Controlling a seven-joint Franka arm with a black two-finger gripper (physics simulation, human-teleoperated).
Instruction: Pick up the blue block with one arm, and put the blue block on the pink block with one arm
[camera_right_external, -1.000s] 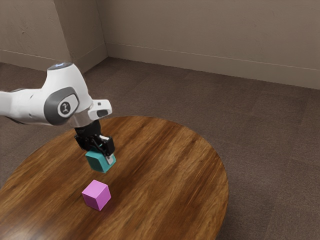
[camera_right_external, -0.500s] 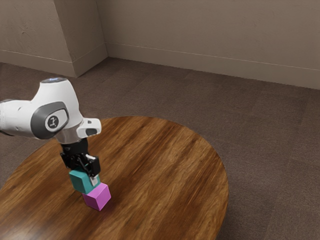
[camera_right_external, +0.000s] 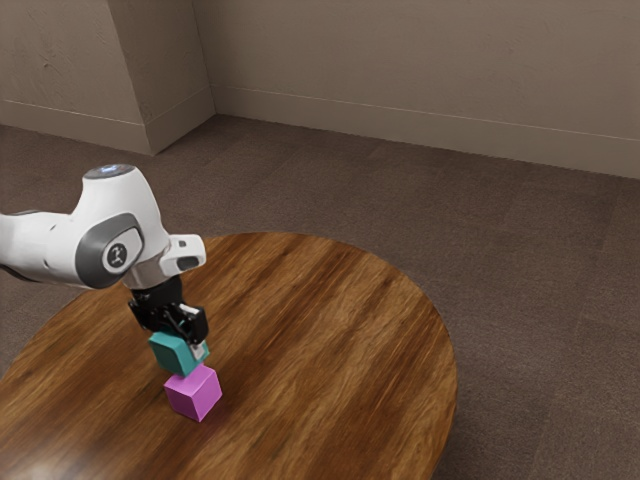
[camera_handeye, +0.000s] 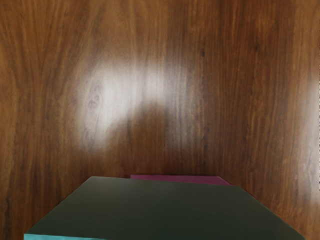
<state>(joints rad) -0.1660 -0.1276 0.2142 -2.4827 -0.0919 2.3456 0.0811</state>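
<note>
One blue block (camera_right_external: 172, 352), one pink block (camera_right_external: 193, 392)

My one white arm, reaching in from the exterior view's left, hand pointing down.
The arm (camera_right_external: 70, 245) bends at a rounded grey-capped joint, and the wrist drops straight down to the black gripper (camera_right_external: 182, 344). Its fingers appear clamped against two sides of the blue block (camera_right_external: 168, 352), though the far finger is mostly hidden from me.
</note>
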